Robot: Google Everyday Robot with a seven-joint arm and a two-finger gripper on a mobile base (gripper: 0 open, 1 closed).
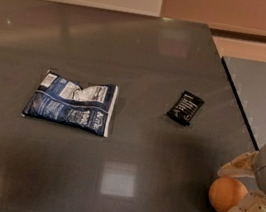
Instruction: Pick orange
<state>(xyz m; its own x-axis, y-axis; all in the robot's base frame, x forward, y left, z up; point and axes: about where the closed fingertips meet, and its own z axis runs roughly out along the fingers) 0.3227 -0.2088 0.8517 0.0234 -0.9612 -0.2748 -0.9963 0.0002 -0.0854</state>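
The orange (226, 193) is a round, matte orange fruit lying on the dark grey table (146, 54) near its front right corner. My gripper (223, 193) comes in from the right edge of the camera view. It is open, with one beige finger (238, 165) just behind the orange and the other finger (251, 209) just in front of it. The orange sits between the fingertips, which reach to its middle or past it. I cannot tell whether the fingers touch it.
A small black packet (186, 107) lies on the table behind and left of the orange. A crumpled blue chip bag (71, 102) lies at the left middle. The table's right edge (235, 100) runs close to the orange, with the floor beyond it.
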